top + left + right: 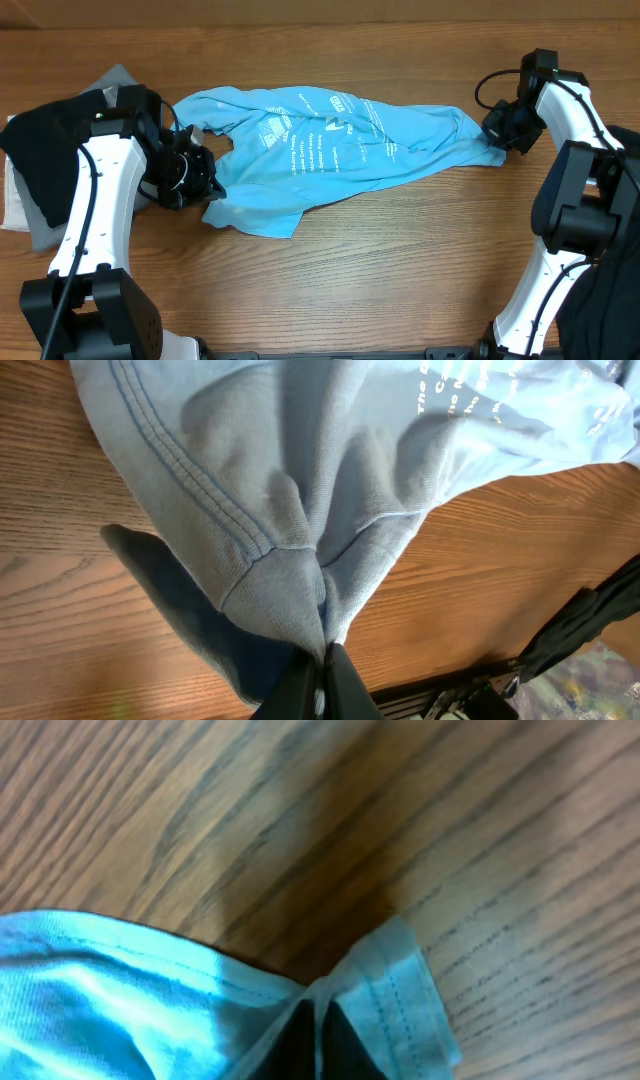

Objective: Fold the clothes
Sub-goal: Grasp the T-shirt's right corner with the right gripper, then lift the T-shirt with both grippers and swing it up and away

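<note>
A sky-blue T-shirt with white lettering lies stretched across the far half of the wooden table, crumpled along its length. My left gripper is shut on its left end; the left wrist view shows the black fingers pinching a bunched hem of the shirt. My right gripper is shut on the shirt's right end; in the right wrist view the fingers pinch a stitched hem corner just above the tabletop.
A pile of other clothes lies at the far left: a black garment on grey fabric and white fabric. Bare wooden table fills the near half. Black fabric shows past the table edge in the left wrist view.
</note>
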Robot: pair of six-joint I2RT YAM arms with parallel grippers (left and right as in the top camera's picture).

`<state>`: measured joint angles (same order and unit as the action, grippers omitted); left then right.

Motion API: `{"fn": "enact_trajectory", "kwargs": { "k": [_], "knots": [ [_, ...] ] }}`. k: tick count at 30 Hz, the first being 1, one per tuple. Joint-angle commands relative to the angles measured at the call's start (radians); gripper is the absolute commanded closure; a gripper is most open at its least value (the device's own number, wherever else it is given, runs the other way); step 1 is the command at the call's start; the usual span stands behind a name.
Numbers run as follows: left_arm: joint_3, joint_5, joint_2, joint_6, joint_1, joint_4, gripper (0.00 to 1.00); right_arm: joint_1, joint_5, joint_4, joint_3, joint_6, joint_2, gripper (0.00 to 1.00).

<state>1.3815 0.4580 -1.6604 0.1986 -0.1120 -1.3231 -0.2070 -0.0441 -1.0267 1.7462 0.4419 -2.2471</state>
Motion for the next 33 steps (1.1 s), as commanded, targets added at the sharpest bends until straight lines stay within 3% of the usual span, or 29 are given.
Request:
{"fn": "enact_trajectory", "kwargs": {
  "k": [1, 9, 18, 33],
  "knots": [
    [0.016, 0.018, 0.021, -0.015, -0.001, 0.0, 0.96, 0.002, 0.015, -0.005, -0.002, 0.0, 0.014, 0.96],
    [0.081, 0.034, 0.021, -0.02, -0.007, 0.017, 0.96, -0.065, 0.036, -0.177, 0.181, -0.011, 0.146, 0.96],
    [0.47, 0.151, 0.021, -0.019, -0.095, -0.022, 0.96, -0.146, 0.036, -0.361, 0.439, -0.08, 0.373, 0.96],
    [1.004, 0.264, 0.058, -0.019, -0.111, -0.064, 0.96, -0.198, 0.036, -0.36, 0.637, -0.129, 0.705, 0.96]
  ]
}}
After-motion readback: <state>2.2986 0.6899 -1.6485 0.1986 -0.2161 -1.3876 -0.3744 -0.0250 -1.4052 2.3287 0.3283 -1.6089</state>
